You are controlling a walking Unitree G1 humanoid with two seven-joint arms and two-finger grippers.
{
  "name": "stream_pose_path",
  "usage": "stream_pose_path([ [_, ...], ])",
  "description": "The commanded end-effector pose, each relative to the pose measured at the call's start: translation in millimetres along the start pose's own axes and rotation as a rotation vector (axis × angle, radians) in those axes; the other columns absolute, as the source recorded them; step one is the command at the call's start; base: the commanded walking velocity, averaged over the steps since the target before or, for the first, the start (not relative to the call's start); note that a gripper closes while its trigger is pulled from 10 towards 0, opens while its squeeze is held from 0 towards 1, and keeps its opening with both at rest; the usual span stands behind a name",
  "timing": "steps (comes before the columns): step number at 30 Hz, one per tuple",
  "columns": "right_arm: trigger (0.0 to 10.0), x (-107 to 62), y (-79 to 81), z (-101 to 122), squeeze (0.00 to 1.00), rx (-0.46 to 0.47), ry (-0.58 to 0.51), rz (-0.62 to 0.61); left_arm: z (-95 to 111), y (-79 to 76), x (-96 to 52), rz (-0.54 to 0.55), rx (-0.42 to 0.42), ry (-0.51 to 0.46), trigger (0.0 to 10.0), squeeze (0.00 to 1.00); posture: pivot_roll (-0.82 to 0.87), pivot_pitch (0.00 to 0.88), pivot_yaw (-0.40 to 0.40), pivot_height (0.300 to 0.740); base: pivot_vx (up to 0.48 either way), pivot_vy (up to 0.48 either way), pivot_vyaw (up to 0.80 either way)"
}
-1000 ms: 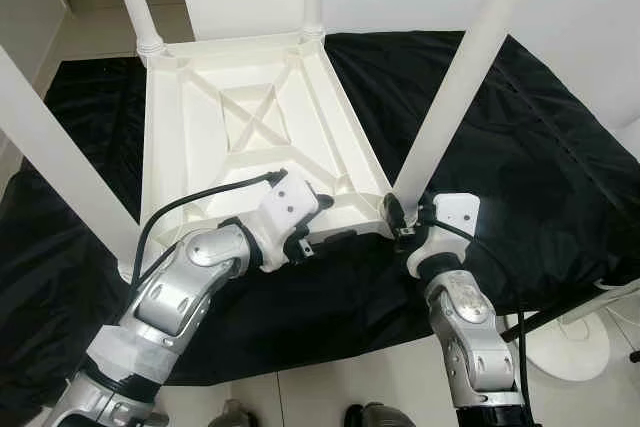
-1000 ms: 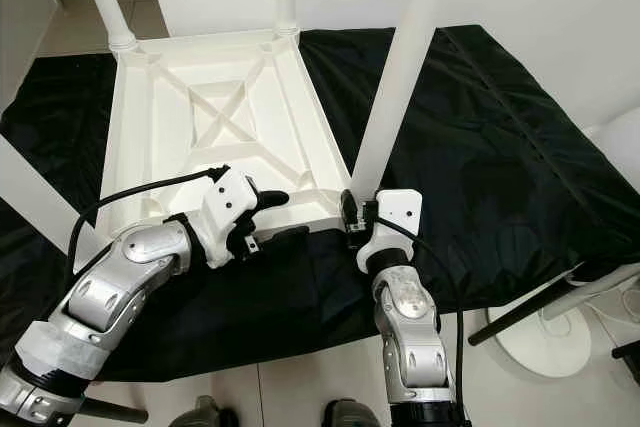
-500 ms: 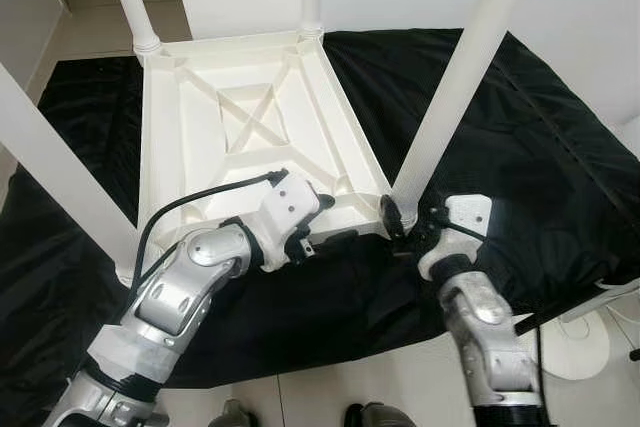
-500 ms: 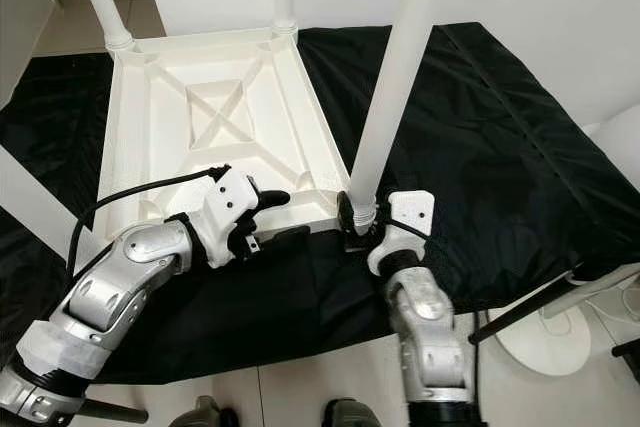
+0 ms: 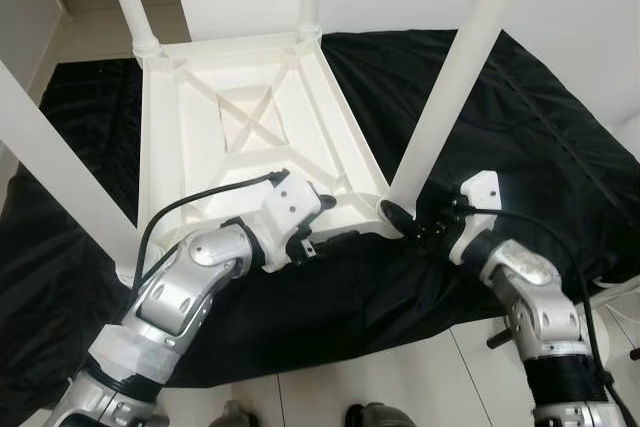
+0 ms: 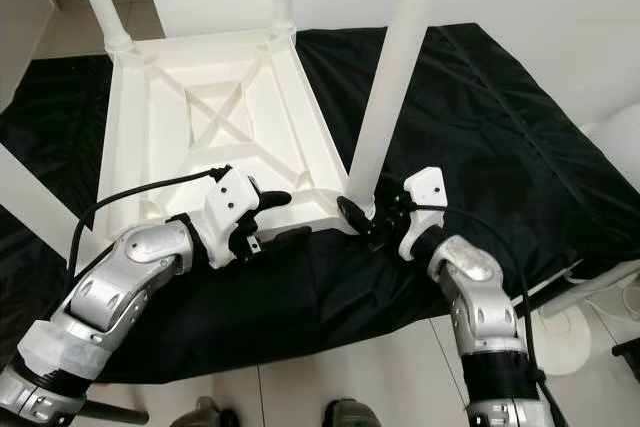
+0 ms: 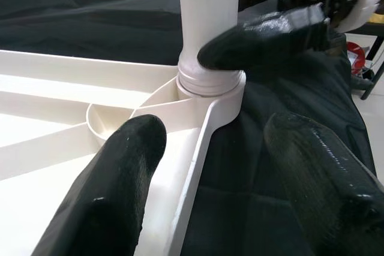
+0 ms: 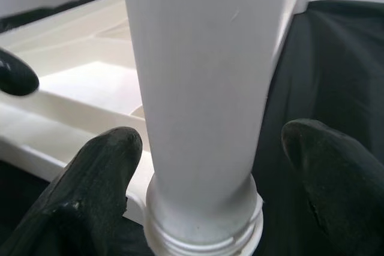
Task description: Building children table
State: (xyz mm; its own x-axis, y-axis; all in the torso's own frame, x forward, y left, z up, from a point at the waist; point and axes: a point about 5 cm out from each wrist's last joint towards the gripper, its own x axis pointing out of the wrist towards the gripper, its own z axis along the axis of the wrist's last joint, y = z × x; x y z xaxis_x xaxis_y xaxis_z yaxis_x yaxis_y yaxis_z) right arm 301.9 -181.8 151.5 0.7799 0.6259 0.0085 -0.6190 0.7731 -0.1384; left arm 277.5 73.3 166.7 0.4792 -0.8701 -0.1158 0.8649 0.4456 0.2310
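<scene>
Right end effector [image 6: 362,219] spread open around the base of the white leg [image 6: 392,77] in the corner socket of the upturned children's table [image 5: 255,132] on black cloth [image 5: 520,137], left end effector [image 5: 318,237] open astride its rim; likely light, stiff, slick plastic, best gripped low.

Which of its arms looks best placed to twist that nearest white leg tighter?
The right one, probably. The right pincer already straddles the base of the leg at its socket, while the left pincer sits over the tabletop's near rim.

Both silver arms reach forward toward the table leg [image 5: 445,87]; left gripper [image 5: 318,230] spread open beside its base; right gripper [image 5: 405,222] open around it.
</scene>
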Motion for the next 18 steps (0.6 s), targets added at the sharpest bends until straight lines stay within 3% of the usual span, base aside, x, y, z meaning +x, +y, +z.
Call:
stream_pose_path([
  [1, 10.0, 4.2, 0.1, -7, 0.00, -0.023, 0.039, 0.047, 2, -3.3, 0.8, -0.069, 0.011, 0.002, 10.0, 0.00, -0.09, 0.056, 0.017, 0.740, 0.000, 0.000, 0.00],
  [3, 10.0, 7.3, -1.5, -7, 0.00, -0.037, 0.050, 0.070, 2, -2.9, 0.6, -0.069, 0.014, 0.002, 10.0, 0.00, -0.09, 0.055, 0.017, 0.740, 0.000, 0.000, 0.00],
  [4, 6.7, 9.2, -2.5, -7, 0.00, -0.044, 0.056, 0.084, 2, -2.6, 0.5, -0.069, 0.015, 0.003, 10.0, 0.00, -0.08, 0.054, 0.017, 0.740, 0.000, 0.000, 0.00],
  [5, 6.7, 10.7, -3.6, -8, 0.00, -0.049, 0.065, 0.099, 3, -2.4, 0.4, -0.068, 0.016, 0.004, 10.0, 0.00, -0.08, 0.054, 0.017, 0.740, 0.000, 0.000, 0.00],
  [6, 3.0, 11.8, -4.0, -9, 0.00, -0.051, 0.075, 0.121, 3, -2.1, 0.2, -0.068, 0.016, 0.004, 10.0, 0.00, -0.08, 0.053, 0.016, 0.740, 0.000, 0.000, 0.00],
  [9, 3.0, 11.8, -4.0, -9, 0.00, -0.051, 0.075, 0.121, 3, -2.1, 0.2, -0.068, 0.016, 0.004, 10.0, 0.00, -0.08, 0.053, 0.016, 0.740, 0.000, 0.000, 0.00],
  [10, 0.0, 12.1, -4.5, -10, 0.00, -0.051, 0.084, 0.133, 3, -2.0, 0.0, -0.067, 0.016, 0.004, 10.0, 0.00, -0.08, 0.053, 0.016, 0.740, 0.000, 0.000, 0.00],
  [18, 0.0, 7.4, -6.4, -17, 0.00, -0.044, 0.092, 0.137, 3, -3.2, 0.0, -0.067, 0.013, 0.004, 10.0, 0.00, -0.08, 0.057, 0.015, 0.740, 0.000, 0.000, 0.00],
])
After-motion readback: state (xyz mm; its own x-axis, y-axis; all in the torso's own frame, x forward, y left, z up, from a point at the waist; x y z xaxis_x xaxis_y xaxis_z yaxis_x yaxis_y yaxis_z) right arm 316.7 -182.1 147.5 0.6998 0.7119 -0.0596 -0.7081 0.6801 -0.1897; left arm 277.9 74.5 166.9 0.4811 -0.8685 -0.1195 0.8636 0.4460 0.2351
